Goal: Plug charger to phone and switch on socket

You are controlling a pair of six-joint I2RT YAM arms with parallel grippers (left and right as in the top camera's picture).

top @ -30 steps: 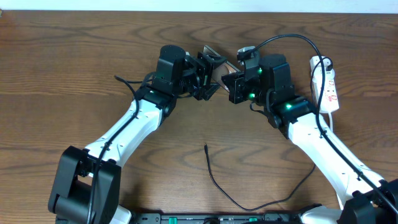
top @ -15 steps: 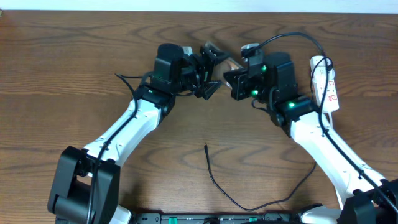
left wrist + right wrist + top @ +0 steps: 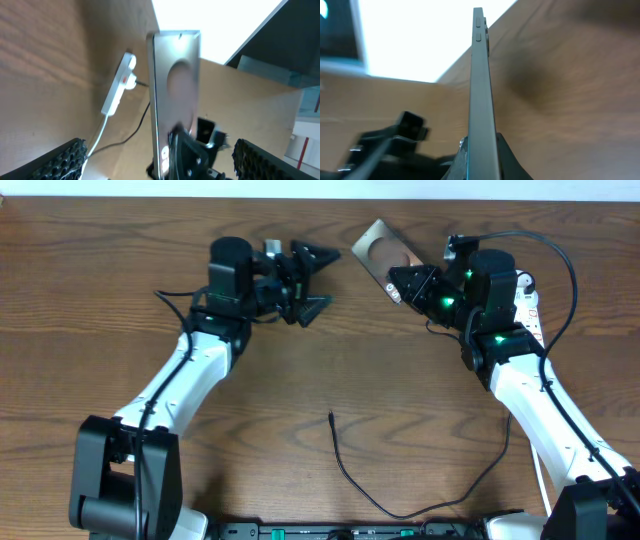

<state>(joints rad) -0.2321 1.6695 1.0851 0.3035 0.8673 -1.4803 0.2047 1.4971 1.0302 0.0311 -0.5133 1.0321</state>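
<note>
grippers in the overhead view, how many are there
2. The black two-finger left gripper, open and empty, is in the picture's left half; the black right gripper, across from it, is shut on the flat silvery rectangular phone.

Even overhead light; blown-out glare, soft blur in wrist views.

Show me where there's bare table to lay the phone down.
Best: the bare table between left hand and right hand, beyond the charger. Also far left of the left arm. Crowded by the socket and where the charger loops.
</note>
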